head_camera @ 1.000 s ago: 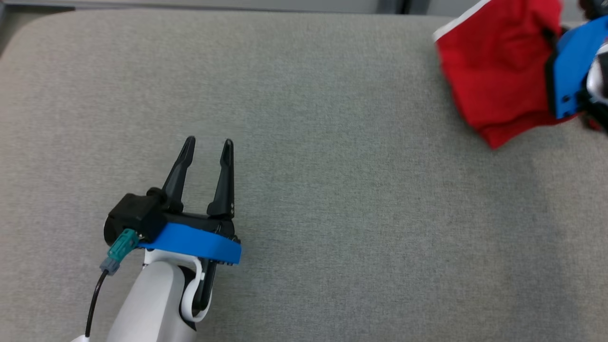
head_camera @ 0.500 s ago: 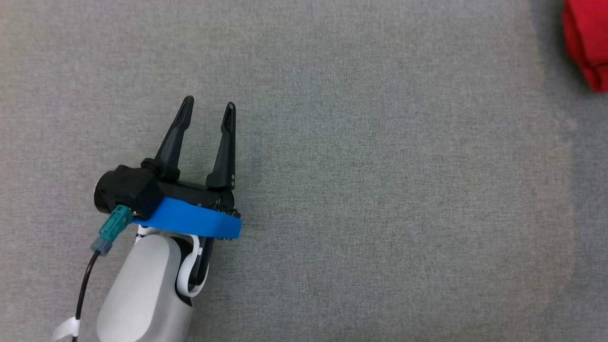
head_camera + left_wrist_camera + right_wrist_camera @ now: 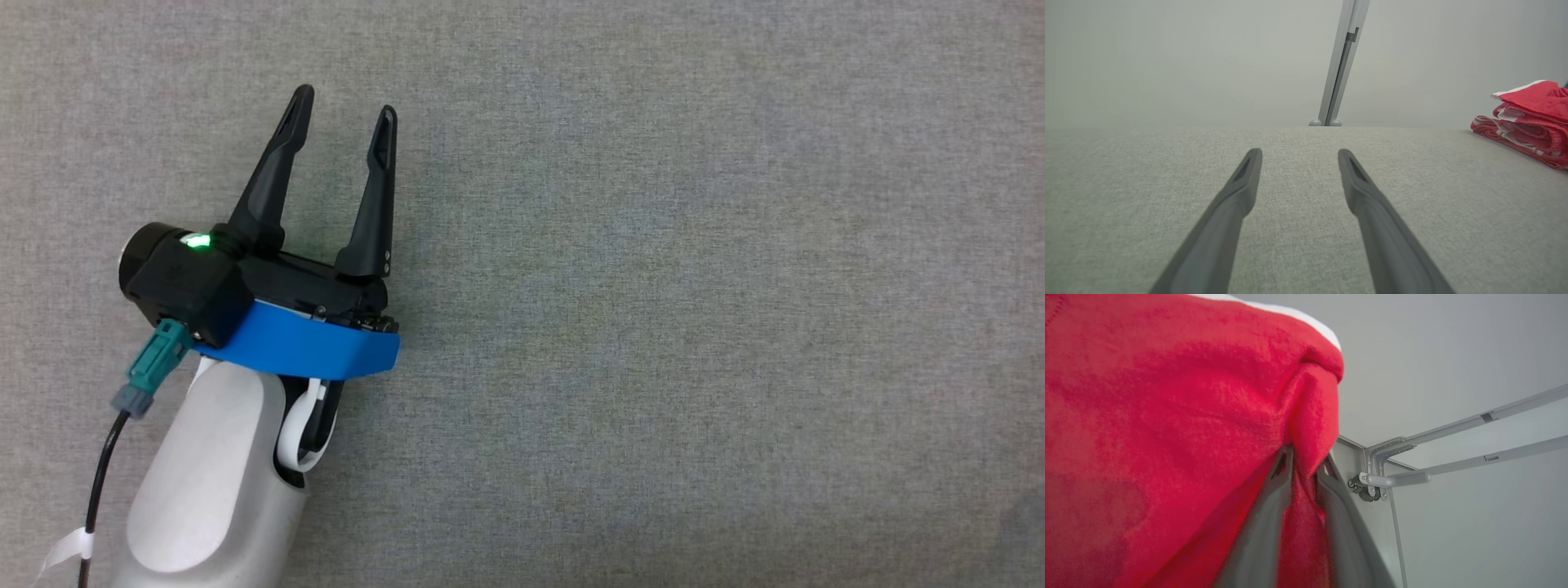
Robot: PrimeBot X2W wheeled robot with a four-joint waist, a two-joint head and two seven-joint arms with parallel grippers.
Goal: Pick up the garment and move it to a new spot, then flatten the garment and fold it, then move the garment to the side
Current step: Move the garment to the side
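Over the grey padded surface (image 3: 653,327), your left gripper (image 3: 344,102) hangs with its fingers spread wide and nothing between them. Your right gripper (image 3: 1306,457) is pinched narrow on a fold of the red garment (image 3: 1167,416), which bunches over its fingers; from the left wrist view you see it lying folded at the surface's far right edge.

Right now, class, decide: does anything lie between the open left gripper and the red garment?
Nothing visible does: in the left wrist view, bare grey surface runs from the left gripper to the red garment, which the right gripper pinches.
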